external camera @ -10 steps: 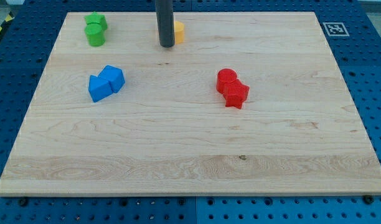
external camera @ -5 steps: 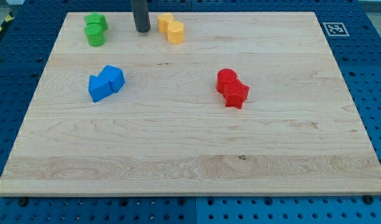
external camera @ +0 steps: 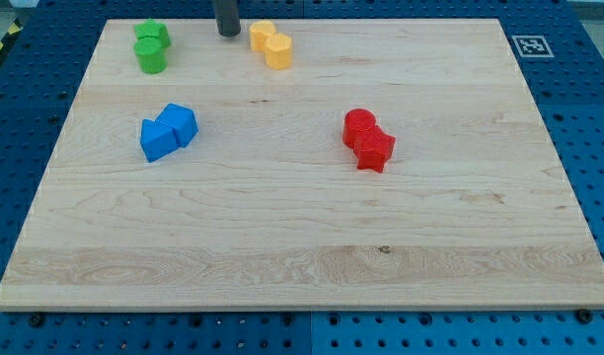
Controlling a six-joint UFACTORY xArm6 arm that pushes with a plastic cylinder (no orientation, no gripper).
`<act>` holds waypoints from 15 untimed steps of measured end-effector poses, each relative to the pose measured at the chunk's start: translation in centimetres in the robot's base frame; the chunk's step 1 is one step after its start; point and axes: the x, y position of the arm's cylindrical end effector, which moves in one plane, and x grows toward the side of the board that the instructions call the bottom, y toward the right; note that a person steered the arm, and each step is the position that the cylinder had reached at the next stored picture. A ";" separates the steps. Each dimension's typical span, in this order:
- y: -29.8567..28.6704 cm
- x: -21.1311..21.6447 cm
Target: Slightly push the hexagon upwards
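My tip rests near the board's top edge, between the green pair and the yellow pair. It stands just left of the upper yellow block and does not touch it. A second yellow block sits against it on its lower right. The lower of the two is the hexagon. Only the rod's short lower end shows at the view's top.
Two green blocks sit at the top left. A blue cube and another blue block sit at the left. A red cylinder and a red star sit right of centre. A marker tag lies off the board's top right corner.
My tip has moved left and up, from in front of the yellow blocks to the board's top edge on their left. Both yellow blocks now show fully. I see no block shift.
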 end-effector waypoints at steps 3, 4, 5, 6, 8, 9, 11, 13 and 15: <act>0.1 -2.0; 0.3 -2.0; 0.4 -2.0; 0.5 -1.9; 0.7 -2.0; 0.9 -1.9; 1.1 -2.0; 1.3 -1.8; 1.5 -1.9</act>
